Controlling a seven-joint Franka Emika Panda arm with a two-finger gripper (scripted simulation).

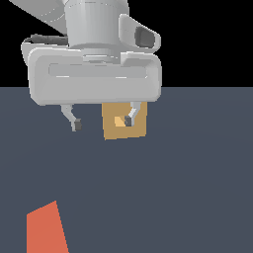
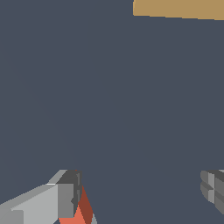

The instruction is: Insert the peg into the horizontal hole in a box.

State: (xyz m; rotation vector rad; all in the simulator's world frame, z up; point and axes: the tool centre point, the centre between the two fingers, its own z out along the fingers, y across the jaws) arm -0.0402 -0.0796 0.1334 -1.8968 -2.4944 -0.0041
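Box (image 1: 124,121) — tan, square, its hole (image 1: 119,121) lighter yellow inside — stands on the dark floor behind the gripper (image 1: 102,121). Jaws spread wide, holding nothing. Peg (image 1: 47,230) lies well apart — orange-red end at the exterior view's lower left.

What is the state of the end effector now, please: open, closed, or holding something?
End effector: open, fingers wide apart, holding nothing. The peg lies apart from it on the floor.

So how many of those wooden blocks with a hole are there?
1. The box sits on the floor behind the end effector, one finger crossing its hole. The arm may hide others.
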